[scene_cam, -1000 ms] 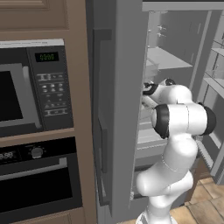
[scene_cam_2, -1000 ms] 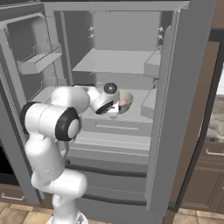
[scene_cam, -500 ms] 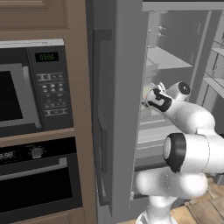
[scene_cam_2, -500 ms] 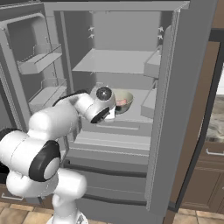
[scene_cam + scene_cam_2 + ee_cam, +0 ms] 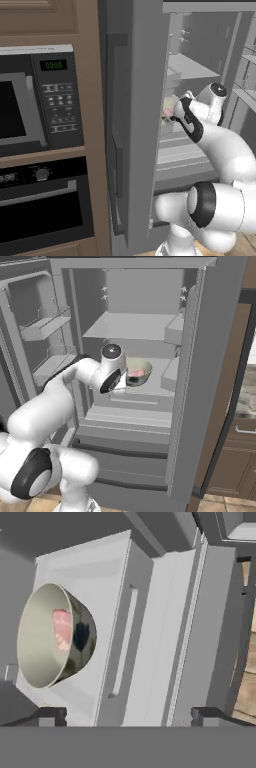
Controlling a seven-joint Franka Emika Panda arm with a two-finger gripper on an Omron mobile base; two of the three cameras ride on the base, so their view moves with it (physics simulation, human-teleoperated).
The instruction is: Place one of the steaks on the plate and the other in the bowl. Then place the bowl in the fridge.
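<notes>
The bowl (image 5: 138,372) with a steak (image 5: 62,628) sits on the fridge (image 5: 150,326) shelf; fingers (image 5: 51,714) wide apart, empty.

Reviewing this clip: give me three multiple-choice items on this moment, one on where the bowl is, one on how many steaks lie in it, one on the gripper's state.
1. Where is the bowl?
A. on a shelf inside the fridge
B. on the floor
C. in the microwave

2. How many steaks does it hold?
A. none
B. one
C. three

3. The gripper is:
A. shut on the bowl
B. open, off the bowl
C. shut on a steak

Answers: 1 A, the bowl rests on a pale shelf. 2 B, a single steak lies inside. 3 B, its fingertips stand wide apart with nothing between them.
</notes>
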